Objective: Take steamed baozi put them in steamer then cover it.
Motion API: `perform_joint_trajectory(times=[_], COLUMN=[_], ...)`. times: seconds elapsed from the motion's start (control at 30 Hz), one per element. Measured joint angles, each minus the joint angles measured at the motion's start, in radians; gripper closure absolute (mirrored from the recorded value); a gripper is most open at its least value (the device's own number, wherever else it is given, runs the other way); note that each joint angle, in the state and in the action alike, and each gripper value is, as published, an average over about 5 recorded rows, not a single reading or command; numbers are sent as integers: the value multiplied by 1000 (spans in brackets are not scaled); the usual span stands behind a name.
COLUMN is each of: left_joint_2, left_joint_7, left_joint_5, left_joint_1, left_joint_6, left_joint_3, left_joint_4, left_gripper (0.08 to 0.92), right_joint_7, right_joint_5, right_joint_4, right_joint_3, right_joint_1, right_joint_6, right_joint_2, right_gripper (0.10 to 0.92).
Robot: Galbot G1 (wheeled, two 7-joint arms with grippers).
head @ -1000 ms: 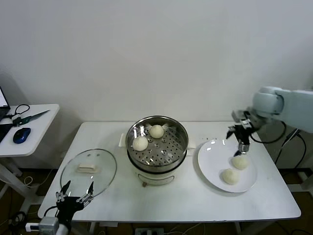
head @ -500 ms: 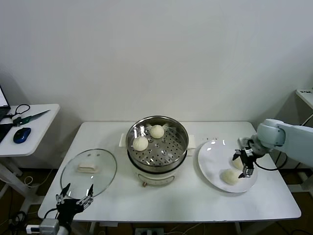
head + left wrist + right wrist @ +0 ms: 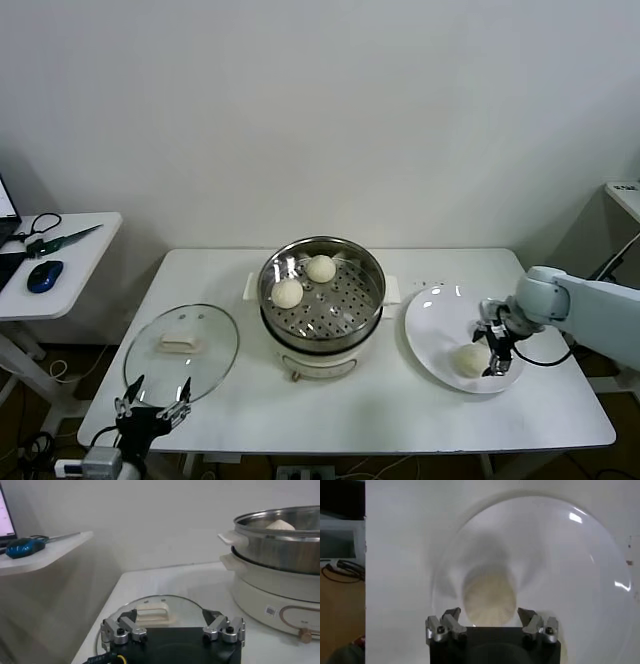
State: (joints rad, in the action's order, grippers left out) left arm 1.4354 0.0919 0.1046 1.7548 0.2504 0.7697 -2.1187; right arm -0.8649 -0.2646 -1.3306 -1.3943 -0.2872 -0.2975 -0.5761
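White table (image 3: 350, 400): right gripper (image 3: 491, 348) has dropped onto the plate (image 3: 432, 340) beside the steamer (image 3: 321, 290), jaws narrowing astride a baozi (image 3: 489, 599), not yet clamped; pickup imminent.

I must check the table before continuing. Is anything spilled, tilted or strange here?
Nothing stands out. Two buns sit in the steamer, the glass lid lies flat on the table, and the right pincer hangs over the plate.

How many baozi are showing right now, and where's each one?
4 visible. Two sit in the steamer: one toward the back, one on its left. Two lie on the white plate; the right tool partly hides one.
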Motion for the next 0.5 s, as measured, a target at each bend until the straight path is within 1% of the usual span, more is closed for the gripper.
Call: perform_joint_trajectory(times=[0.23,0.5], left_joint_2=[0,0], left_joint_7=[0,0], left_joint_5=[-2,-7], left_joint_1=[-2,3], left_joint_6=[-1,-3], left_joint_3=[0,-1], left_joint_4=[1,-1], left_gripper=[177,177], right_joint_7=[6,-9], right_joint_5=[10,22], right_joint_4=[14,13], right_joint_3=[30,43], right_joint_1=[33,32], right_joint_6=[-3,13], right_joint_2=[-14,-26], right_gripper=[330,346])
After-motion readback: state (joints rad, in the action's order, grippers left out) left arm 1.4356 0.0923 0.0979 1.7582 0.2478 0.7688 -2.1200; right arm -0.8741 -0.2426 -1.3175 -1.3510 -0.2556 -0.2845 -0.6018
